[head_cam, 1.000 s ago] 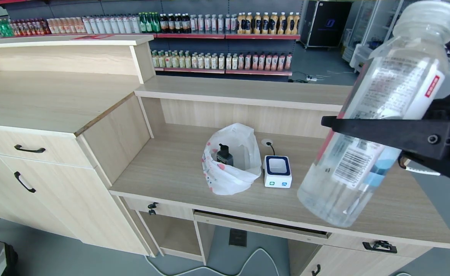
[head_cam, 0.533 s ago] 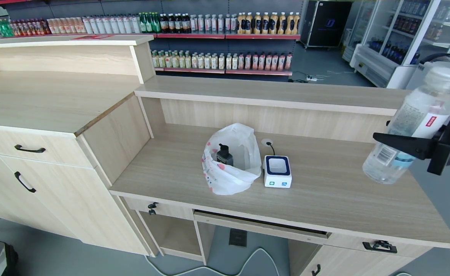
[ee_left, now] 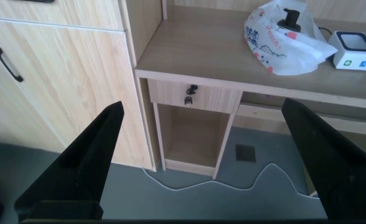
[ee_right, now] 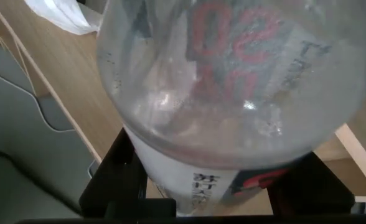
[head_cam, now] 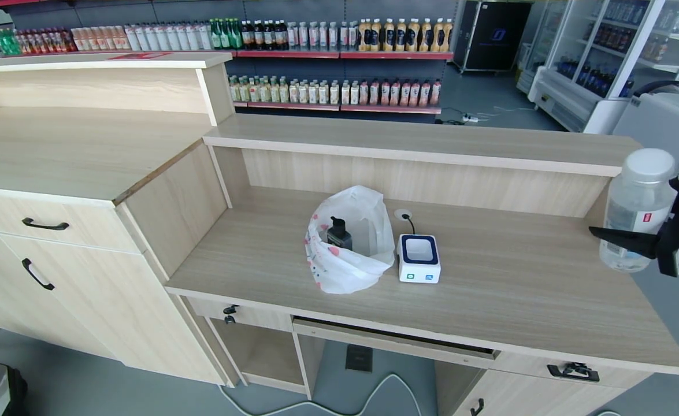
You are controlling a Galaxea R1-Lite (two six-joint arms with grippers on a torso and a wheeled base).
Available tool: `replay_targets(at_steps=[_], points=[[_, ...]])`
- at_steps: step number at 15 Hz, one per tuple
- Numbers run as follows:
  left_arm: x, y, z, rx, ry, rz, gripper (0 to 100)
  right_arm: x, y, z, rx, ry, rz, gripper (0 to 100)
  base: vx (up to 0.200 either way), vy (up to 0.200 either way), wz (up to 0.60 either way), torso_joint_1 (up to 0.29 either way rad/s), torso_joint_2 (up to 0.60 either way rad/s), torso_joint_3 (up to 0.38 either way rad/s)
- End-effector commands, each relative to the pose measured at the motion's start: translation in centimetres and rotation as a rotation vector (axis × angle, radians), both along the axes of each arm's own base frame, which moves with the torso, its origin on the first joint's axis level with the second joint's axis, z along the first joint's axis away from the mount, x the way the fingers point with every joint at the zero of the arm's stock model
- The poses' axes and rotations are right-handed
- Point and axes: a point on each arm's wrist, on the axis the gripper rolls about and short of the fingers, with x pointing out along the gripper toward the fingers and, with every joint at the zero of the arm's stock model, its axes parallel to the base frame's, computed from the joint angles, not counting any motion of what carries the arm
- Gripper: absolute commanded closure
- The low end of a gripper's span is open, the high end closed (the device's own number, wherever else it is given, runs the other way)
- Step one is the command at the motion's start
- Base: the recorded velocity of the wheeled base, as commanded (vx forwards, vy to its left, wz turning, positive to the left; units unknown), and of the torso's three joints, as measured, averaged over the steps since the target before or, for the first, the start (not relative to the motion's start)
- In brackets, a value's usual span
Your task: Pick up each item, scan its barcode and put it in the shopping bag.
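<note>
At the far right end of the bench [head_cam: 518, 300], the right jaws are closed on a clear bottle [head_cam: 634, 208] with a white cap. They grip it around its lower half and hold it roughly upright, high above the bench's right edge. One black finger [head_cam: 622, 241] crosses the front of the bottle. From the right wrist, the bottle [ee_right: 233, 93] sits close to the lens, with red print on its label and a black finger [ee_right: 114, 180] beside it.

Near the middle of the bench stands a white plastic bag [head_cam: 348, 254] with its mouth open and a dark bottle [head_cam: 338, 232] inside. A small white scanner [head_cam: 418, 257] sits just beside the bag on its right, window facing up, and a cable [head_cam: 410, 222] runs to a hole behind it.

The left jaws are spread wide and hold nothing. Their fingers [ee_left: 77, 168] are held high in front of the bench's left corner, well apart from the bag [ee_left: 276, 40].
</note>
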Motion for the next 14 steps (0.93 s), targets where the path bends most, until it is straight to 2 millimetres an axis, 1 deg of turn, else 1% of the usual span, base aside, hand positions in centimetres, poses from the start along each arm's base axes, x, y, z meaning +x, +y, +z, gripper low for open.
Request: replay_targets(at_steps=[1,3,5,7,8,11,12,13,14], points=[[0.0,0.0,0.0,0.0,0.0,0.0,0,0.2,-1.2,-0.2,-0.031,-0.003,-0.03,100,0.0,0.0,0.6,0.007,0.0,-0.002],[0.0,0.0,0.0,0.0,0.0,0.0,0,0.5,-1.3,-0.9,-0.032,0.008,-0.03,100,0.0,0.0,0.6,-0.002,0.0,0.0],[0.0,0.0,0.0,0.0,0.0,0.0,0,1.2,-2.4,-2.2,-0.043,-0.023,-0.064,100,0.0,0.0,0.6,0.005,0.01,-0.002],[0.0,0.0,0.0,0.0,0.0,0.0,0,3.1,-3.1,-3.4,-0.059,-0.069,-0.068,100,0.0,0.0,0.6,0.0,0.0,0.005],[0.0,0.0,0.0,0.0,0.0,0.0,0,3.7,-3.2,-3.8,-0.049,-0.066,-0.063,100,0.0,0.0,0.6,0.007,0.0,-0.002],[0.0,0.0,0.0,0.0,0.0,0.0,0,5.8,-3.3,-5.5,-0.045,-0.032,-0.035,100,0.0,0.0,0.0,0.0,0.0,0.0],[0.0,0.0,0.0,0.0,0.0,0.0,0,6.1,-3.3,-5.9,-0.044,-0.028,-0.034,100,0.0,0.0,0.0,0.0,0.0,0.0],[0.0,0.0,0.0,0.0,0.0,0.0,0,7.2,-3.7,-6.9,-0.043,-0.032,-0.031,100,0.0,0.0,0.0,0.0,0.0,0.0],[0.0,0.0,0.0,0.0,0.0,0.0,0,7.7,-3.9,-7.5,-0.039,-0.035,-0.017,100,0.0,0.0,0.0,0.0,0.0,0.0]])
